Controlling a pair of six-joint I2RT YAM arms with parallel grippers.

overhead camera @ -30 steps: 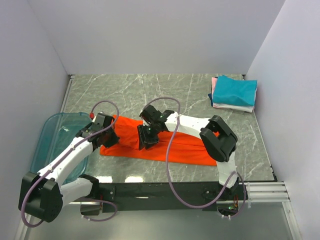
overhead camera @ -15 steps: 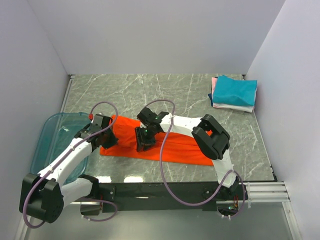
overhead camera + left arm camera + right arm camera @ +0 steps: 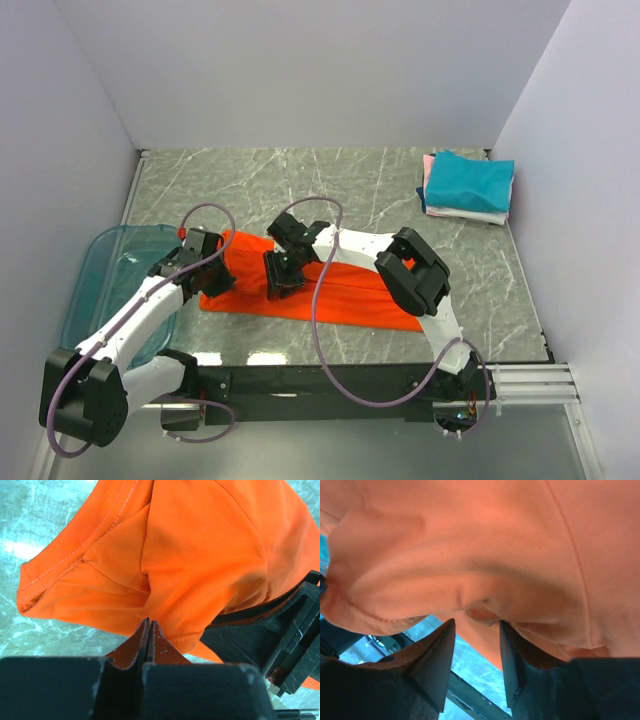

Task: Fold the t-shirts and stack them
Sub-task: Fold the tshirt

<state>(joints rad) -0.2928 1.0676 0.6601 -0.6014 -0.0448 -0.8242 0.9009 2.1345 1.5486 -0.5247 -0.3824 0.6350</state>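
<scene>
- The left tool (image 3: 148, 626) is shut tight. It pinches the left end of the orange-red t-shirt (image 3: 355, 297), and the cloth hangs in folds around its tips.
- The right tool (image 3: 477, 625) is about half open. A small bump of shirt sits between its tips (I cannot tell if it really squeezes it).
- The orange-red t-shirt lies in a long strip across the near part of the desk (image 3: 330, 180). It looks partly folded, not yet a neat rectangle, and it is not on the pile.
- The see-through blue-green bin (image 3: 100, 265) sits at the left, just beside the left arm.
- Far away at the back right is the pile of folded t-shirts (image 3: 468, 190): teal on top, pink and white below. Those look done.
- Nothing blocks the way there.
</scene>
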